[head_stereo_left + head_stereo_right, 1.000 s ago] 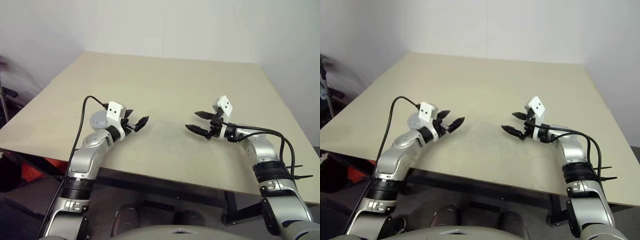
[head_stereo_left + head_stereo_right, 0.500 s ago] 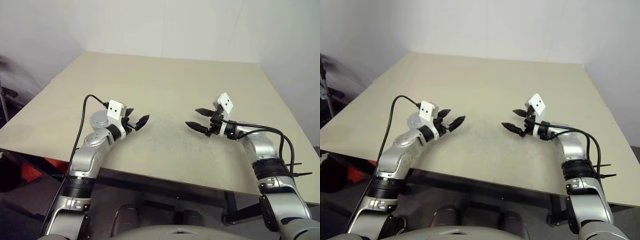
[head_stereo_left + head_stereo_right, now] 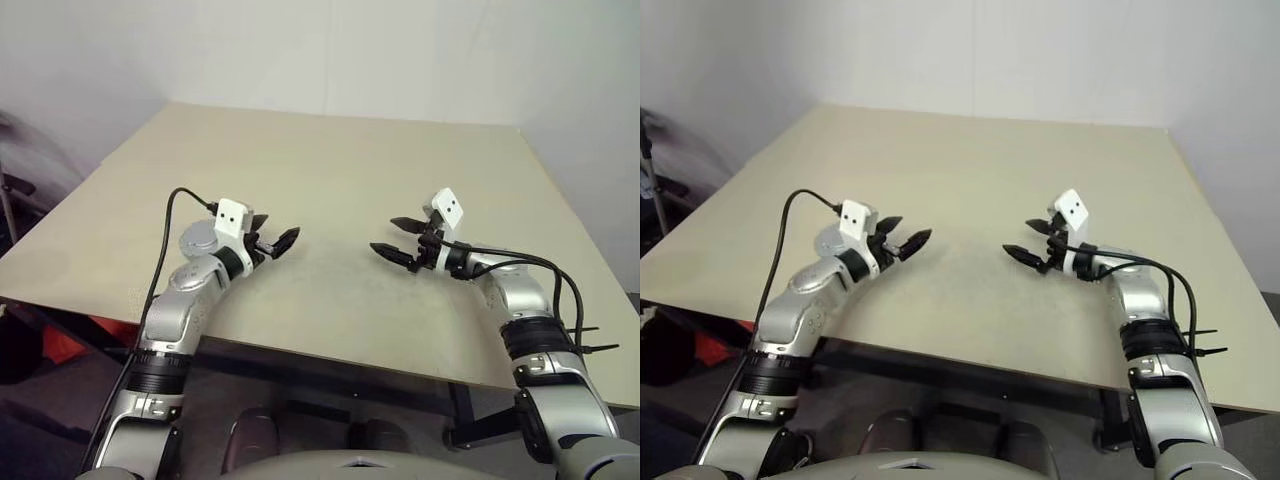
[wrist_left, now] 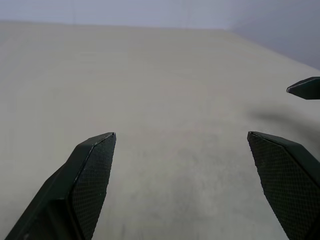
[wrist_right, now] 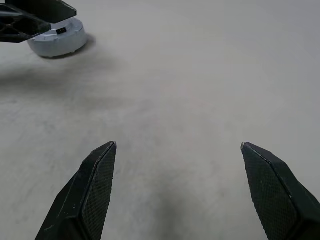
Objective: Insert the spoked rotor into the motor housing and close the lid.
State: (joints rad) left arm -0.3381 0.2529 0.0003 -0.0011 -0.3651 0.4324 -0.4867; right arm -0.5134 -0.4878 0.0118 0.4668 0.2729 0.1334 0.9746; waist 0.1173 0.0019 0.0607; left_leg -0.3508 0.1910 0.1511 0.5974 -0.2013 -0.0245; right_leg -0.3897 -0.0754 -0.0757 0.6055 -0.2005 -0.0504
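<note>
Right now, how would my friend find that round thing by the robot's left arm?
Look at the tan table, toward its front left where the left gripper hovers. Beside that wrist sits a puck on the table. It is low, round and silver-grey, unlike the black pointed gripper and the white camera box.

Tabletop (image 3: 330, 170): matt, pale beige, smooth board with faint mottling. Left hand (image 3: 271, 236) and right hand (image 3: 392, 239): black fingers (image 5: 95, 190) with fine cross-hatched pads. Closed motor housing (image 5: 59, 39): smooth, pale silver-grey, dull sheen.
</note>
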